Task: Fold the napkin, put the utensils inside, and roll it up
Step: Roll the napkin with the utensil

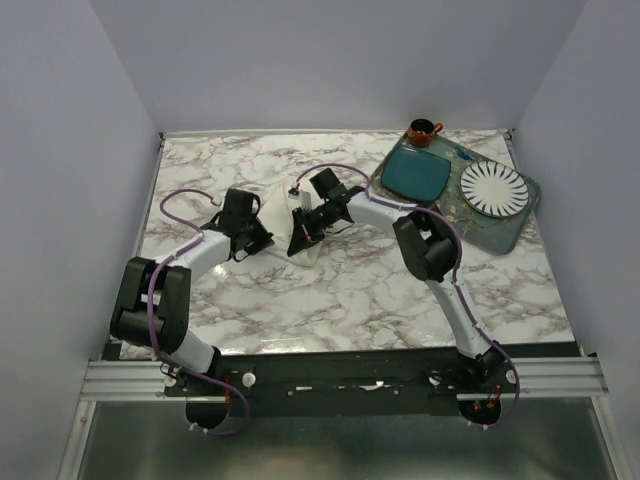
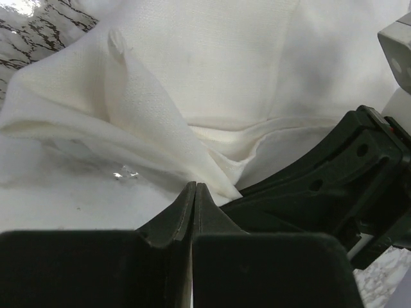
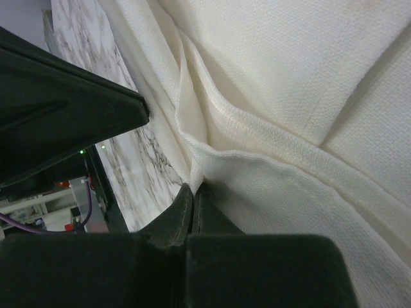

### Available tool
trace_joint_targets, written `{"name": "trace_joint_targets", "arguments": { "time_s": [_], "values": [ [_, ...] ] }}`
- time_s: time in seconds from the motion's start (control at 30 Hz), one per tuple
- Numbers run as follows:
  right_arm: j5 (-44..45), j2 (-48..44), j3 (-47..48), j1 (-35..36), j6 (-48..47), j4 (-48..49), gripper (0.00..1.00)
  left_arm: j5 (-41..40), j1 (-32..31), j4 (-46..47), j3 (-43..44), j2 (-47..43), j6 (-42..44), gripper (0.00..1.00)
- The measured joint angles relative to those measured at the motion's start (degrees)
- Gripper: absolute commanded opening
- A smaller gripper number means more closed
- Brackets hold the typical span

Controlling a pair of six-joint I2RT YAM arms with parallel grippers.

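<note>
Mid-fold, by the look of it. Napkin (image 2: 244,70) bunched at the centre of the desk (image 1: 350,290), mostly hidden under both arms in the top view. Right claw (image 3: 192,187) clenched on a hemmed edge of the cloth. Left claw (image 2: 193,187) clenched too, a folded corner right at its tips, though impossible to tell whether any cloth sits between them.

To fold well: raise both ends together, keep the edge taut between them, carry it low across and lay it flat, pressing out the ridges and the loose peak at the upper left of the left wrist view. Mind the claws crowding close beside each other.

Upper right of the top view: tray (image 1: 500,235) carrying a teal plate (image 1: 416,172) and a white ribbed plate (image 1: 493,187), brown cup (image 1: 423,130) at its far edge, and a thin blue streak, probably the spoon (image 1: 463,153), well apart from the cloth and hemmed in by the plates.
</note>
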Motion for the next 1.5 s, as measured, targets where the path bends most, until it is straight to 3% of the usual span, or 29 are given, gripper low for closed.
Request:
{"name": "trace_joint_targets", "arguments": {
  "time_s": [0.43,0.77,0.97,1.07,1.1,1.13,1.2,1.3,1.5],
  "values": [
    [0.11,0.0,0.0,-0.02,-0.02,-0.04,0.04,0.59,0.02,2.99,0.76,6.25,-1.53,0.03],
    [5.51,-2.27,2.1,-0.07,-3.67,-6.54,0.57,0.55,-0.2,3.74,3.43,9.29,-1.99,0.0],
    [17.11,-6.86,6.32,0.13,-10.08,-15.85,0.71,0.52,-0.2,3.76,4.5,10.19,-2.08,0.0],
    [23.87,-10.62,5.46,0.59,-13.25,-16.92,0.69,0.52,-0.2,3.56,5.11,10.71,-2.08,0.0],
    [26.36,-12.48,4.37,1.03,-14.36,-16.7,0.59,0.52,-0.2,3.5,5.25,10.8,-2.05,0.0],
    [28.46,-14.21,3.02,1.64,-15.65,-16.33,0.42,0.57,-0.17,3.41,5.44,10.97,-2.08,0.0],
    [30.18,-16.13,1.46,2.97,-17.27,-15.28,0.29,0.7,-0.07,3.37,5.75,11.26,-2.08,0.0],
    [30.77,-16.7,0.94,5.38,-18.6,-13.29,0.2,0.96,0.07,3.39,5.95,11.47,-2.12,0.0],
    [25.94,-14.12,1.16,7.43,-17.75,-10.25,0.2,1.07,0.09,3.19,6.4,11.82,-2.1,0.0]
  ]
}}
